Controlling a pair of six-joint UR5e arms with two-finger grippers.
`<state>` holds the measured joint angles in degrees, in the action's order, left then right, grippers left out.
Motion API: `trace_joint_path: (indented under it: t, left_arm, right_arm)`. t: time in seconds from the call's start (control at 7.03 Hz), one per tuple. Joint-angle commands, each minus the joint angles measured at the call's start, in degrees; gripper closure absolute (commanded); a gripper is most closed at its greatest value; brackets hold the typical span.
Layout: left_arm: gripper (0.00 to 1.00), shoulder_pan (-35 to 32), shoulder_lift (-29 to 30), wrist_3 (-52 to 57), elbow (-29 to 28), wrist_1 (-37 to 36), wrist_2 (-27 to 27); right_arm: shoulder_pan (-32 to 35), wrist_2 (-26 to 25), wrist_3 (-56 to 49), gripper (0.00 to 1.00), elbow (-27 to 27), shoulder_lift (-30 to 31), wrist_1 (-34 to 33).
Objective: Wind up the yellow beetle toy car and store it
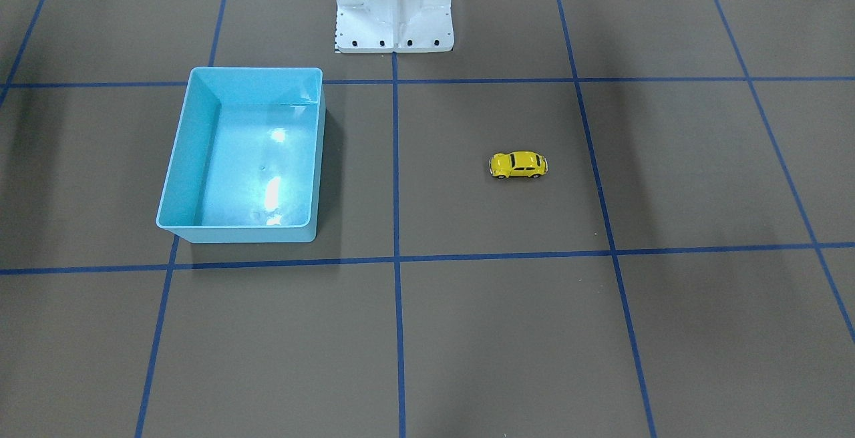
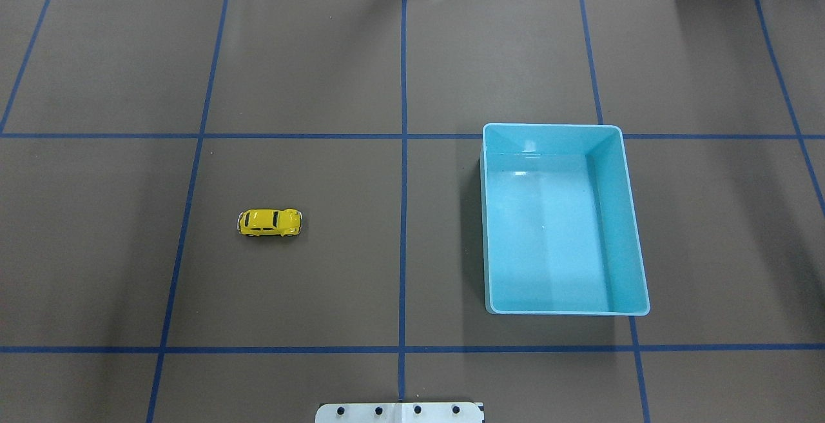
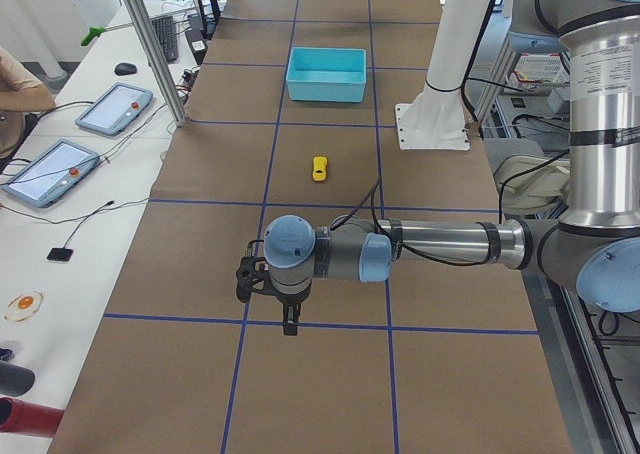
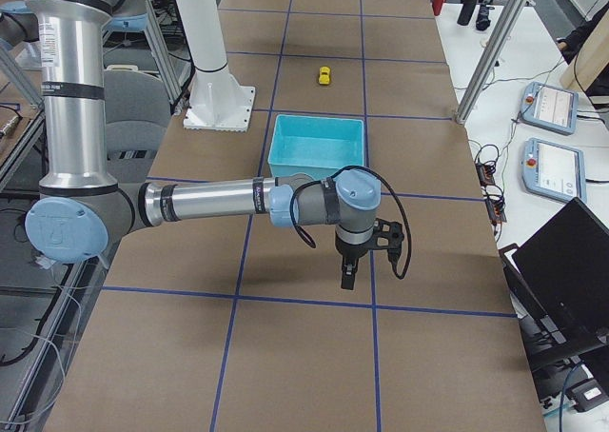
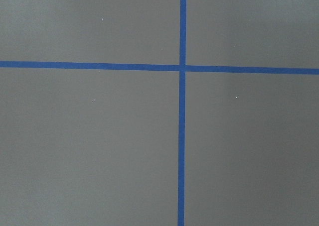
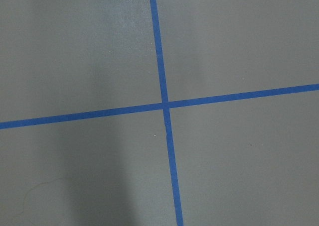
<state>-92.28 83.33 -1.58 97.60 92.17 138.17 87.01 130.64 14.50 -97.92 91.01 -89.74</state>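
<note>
Lab bench, long table [image 2: 322, 55] w/ brown mat, marked into squares by a blue tape grid [image 2: 403, 152]. White base mount [image 1: 394, 11] of the robot at mid table edge. Operators' bench alongside w/ two tablets [image 3: 113, 109], cables and misc. kit.

Item 1: yellow beetle toy car [image 2: 269, 222]. One pc., glossy yellow, dark windows, black wheels. Sits upright on its wheels on the bare mat, in a square on the robot's left half, long axis running along the table. Nothing touching it.

Item 2: light-blue bin [image 2: 635, 249]. Rectangular, open top, nothing seen inside. On the robot's right half, well apart from the car, w/ the centre tape line between them.

Item 3: left gripper [image 3: 289, 324]. On the near arm in the left side view, pointing down over the mat at the table's left end, above a tape crossing. Its wrist cam shows only mat and tape. Car is well apart from it, further along the table, approx. between this gripper and the bin. Fingers open or closed: cannot tell, seen only from the side.

Item 4: right gripper [image 4: 347, 278]. On the near arm in the right side view, pointing down at the table's right end, also by a tape crossing. Wrist cam again shows mat and tape only. Bin lies between it and the car, w/ the car far off beyond the bin. Finger state: cannot tell.
</note>
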Motion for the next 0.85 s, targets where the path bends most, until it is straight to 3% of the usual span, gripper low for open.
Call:
trace_joint_path:
  t: [0.0, 0.71]
  left_arm:
    - [0.00, 0.52, 0.34, 0.00, 0.39, -0.15, -0.09]
    - [0.00, 3.06, 0.34, 0.00, 0.40, -0.06, -0.35]
  right_arm:
    - [0.00, 0.06, 0.00, 0.00, 0.01, -0.04, 0.00]
    - [0.00, 0.15, 0.00, 0.00, -0.08, 0.05, 0.00]
